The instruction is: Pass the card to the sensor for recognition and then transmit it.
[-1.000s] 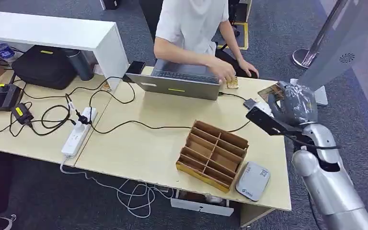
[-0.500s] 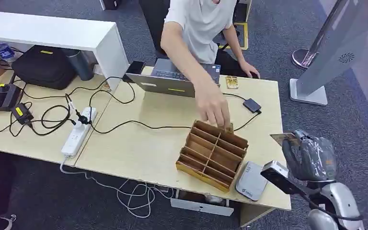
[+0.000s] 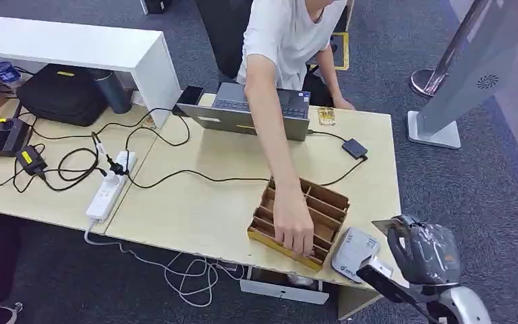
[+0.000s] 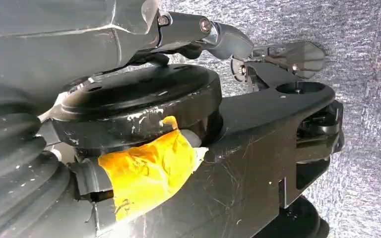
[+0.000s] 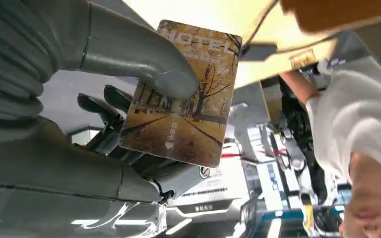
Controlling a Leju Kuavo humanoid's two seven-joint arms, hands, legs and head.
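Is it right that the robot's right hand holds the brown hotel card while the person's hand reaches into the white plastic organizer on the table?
Not quite: the organizer is a brown cardboard divided box, not white plastic, as the head view shows. The right hand does hold the brown hotel card, and the person's hand reaches into the box.

A golden-brown hotel card, printed with an autumn tree-lined path, is pinched between thumb and fingers of the right hand; the grey-white device lies flat at the table's near edge, just beside the hand.
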